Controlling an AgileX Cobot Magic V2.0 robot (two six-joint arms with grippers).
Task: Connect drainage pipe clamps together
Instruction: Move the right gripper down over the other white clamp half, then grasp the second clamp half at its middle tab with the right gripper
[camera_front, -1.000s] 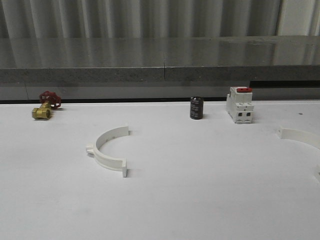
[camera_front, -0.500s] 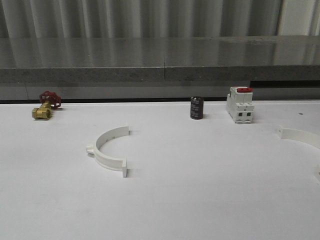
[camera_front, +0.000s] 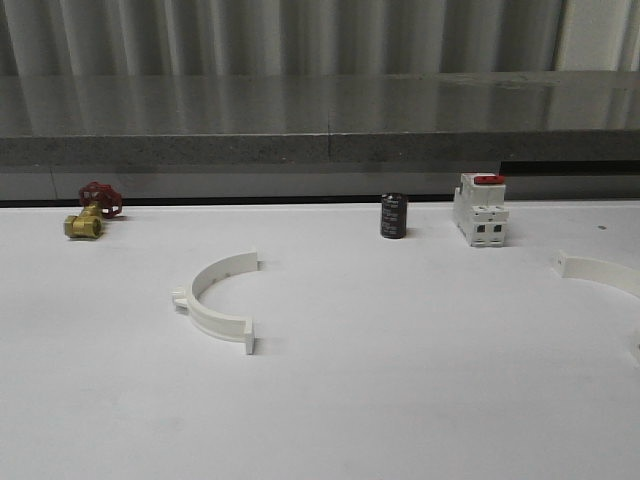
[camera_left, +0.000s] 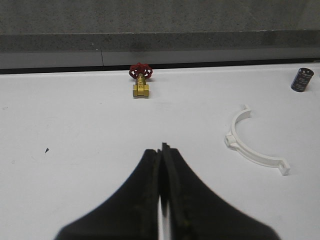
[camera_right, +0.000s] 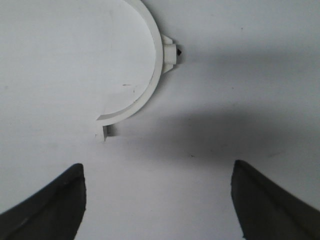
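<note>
One white half-ring drainage pipe clamp lies flat on the white table, left of centre; the left wrist view shows the same clamp off to one side of my left gripper, which is shut with nothing between its fingers. The other clamp lies at the table's right edge, partly cut off by the frame. In the right wrist view this clamp lies just beyond my right gripper, which hangs open above bare table, its end flange nearest the fingers.
A brass valve with a red handwheel sits at the back left, a small black cylinder at the back centre, and a white breaker with a red top beside it. A grey ledge runs behind the table.
</note>
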